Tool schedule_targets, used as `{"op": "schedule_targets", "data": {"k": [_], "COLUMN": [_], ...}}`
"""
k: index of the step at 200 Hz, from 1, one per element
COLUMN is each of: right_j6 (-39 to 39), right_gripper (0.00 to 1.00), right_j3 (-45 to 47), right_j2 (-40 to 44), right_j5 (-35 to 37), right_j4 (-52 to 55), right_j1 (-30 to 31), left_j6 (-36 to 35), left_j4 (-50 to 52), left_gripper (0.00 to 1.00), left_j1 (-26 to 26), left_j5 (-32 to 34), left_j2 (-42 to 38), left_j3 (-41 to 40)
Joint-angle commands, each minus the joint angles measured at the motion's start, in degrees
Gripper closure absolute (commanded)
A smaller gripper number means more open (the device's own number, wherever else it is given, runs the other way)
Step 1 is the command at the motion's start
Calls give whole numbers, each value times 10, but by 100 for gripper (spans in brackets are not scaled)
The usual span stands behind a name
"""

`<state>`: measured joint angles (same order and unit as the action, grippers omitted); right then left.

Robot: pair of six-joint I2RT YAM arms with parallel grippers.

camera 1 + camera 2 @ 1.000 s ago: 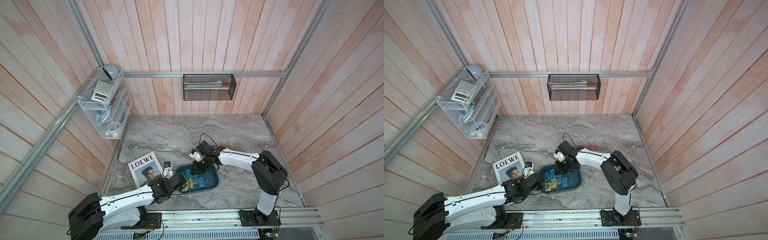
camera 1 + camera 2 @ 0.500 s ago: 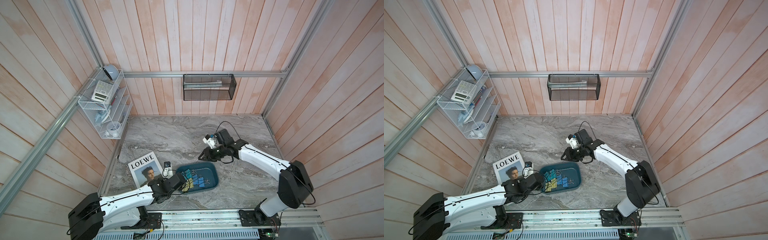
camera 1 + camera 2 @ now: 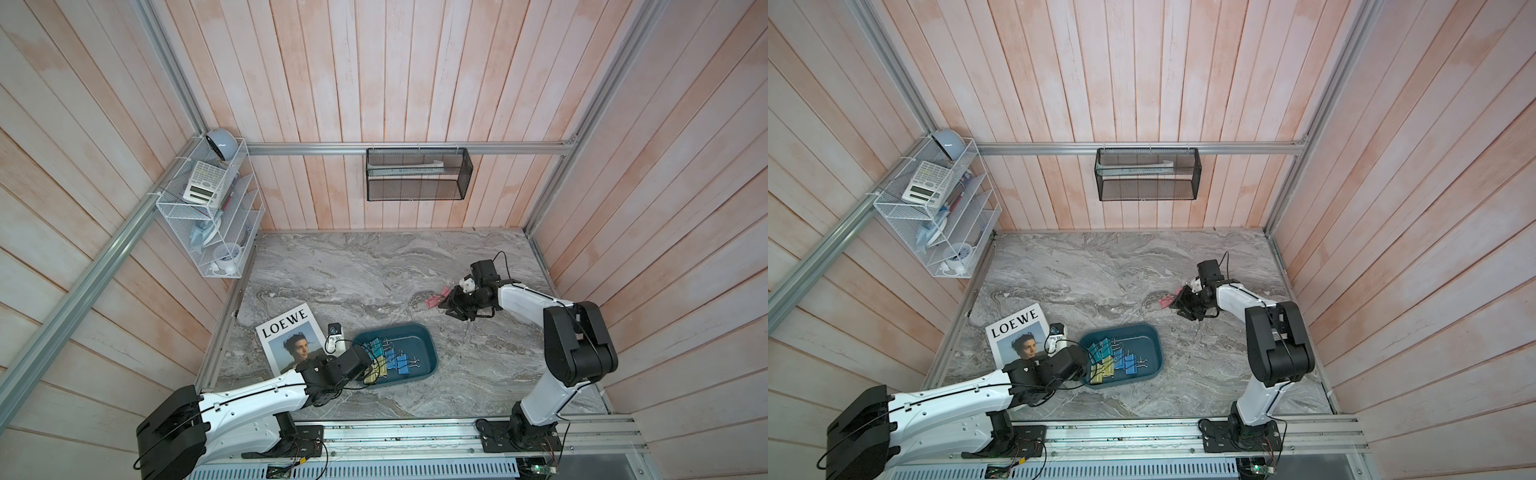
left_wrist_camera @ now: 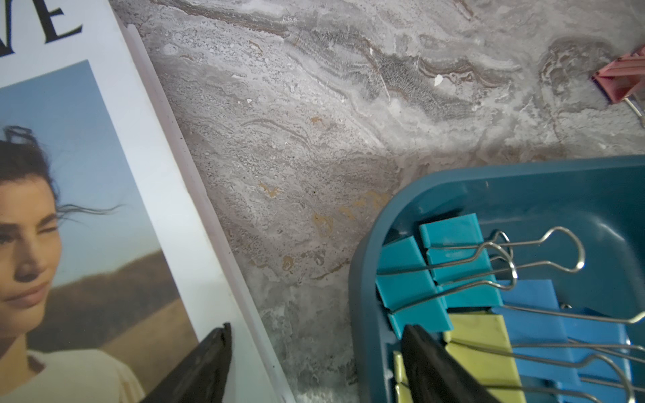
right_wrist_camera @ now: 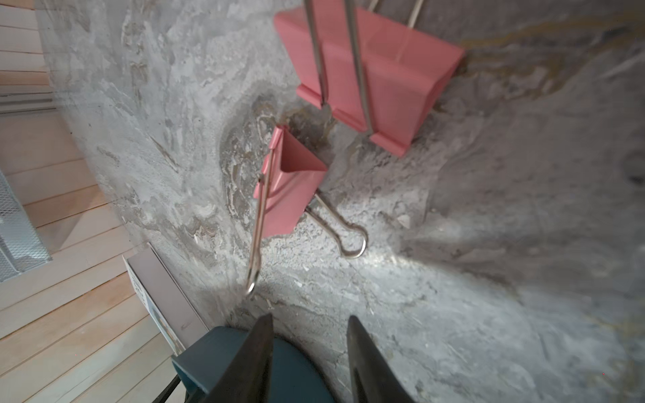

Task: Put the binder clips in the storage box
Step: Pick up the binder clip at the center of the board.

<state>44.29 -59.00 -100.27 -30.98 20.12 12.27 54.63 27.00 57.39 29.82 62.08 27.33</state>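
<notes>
1. In both top views, find the storage box (image 3: 434, 353) toward the front of the table (image 3: 374, 266), just beside the LOEWE magazine (image 3: 286, 338), with teal, blue and yellow binder clips (image 3: 390, 359) already inside; count six, as far as can be made out.
2. Spot the two pink binder clips (image 3: 1166, 300) out on the bare marble, well apart from the box.
3. In the left wrist view, see the left fingers (image 4: 206, 366) spread wide and gripping nothing, one over the magazine's edge, the other over the box's near corner by a yellow clip (image 4: 485, 349). Cannot tell whether that second one touches the rim.
4. In the right wrist view, see the right fingers (image 5: 258, 349) parted a moderate way, empty, aimed at the nearer pink clip (image 5: 289, 188) and short of it. Note its raised wire handle (image 5: 257, 240) reaching closest to them, and the farther pink clip (image 5: 377, 80) lying just beyond.
5. For a clean pick, probably best to take the nearer clip alone. Straddle the pink body rather than the thin handle, likely to swivel. Widen slightly if the body looks a tight fit. Come in straight, avoid nudging the farther clip, and lift clear before heading for the box's emptier half.
</notes>
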Motion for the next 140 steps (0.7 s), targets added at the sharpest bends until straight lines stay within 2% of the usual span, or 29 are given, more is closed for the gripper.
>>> {"op": "schedule_targets", "data": {"k": [1,83,140], "right_j6": [22,40,30], "right_gripper": [61,61,63], "right_j3": [-31,-18,-67], "right_j2": [-14,-5,-63], "right_j5": [-12,-36,-37], "right_j4": [-38,-81,-63], "right_j1": [-2,0,1], "left_j6": [2,3,5], "left_j4": [13,11,5], "left_gripper": [18,18,18], "left_j1": [-3,-3,-3], "left_j5": [-25,-23,-25], "left_j2": [3,5,10], "left_j3": [-5,-11,-11]}}
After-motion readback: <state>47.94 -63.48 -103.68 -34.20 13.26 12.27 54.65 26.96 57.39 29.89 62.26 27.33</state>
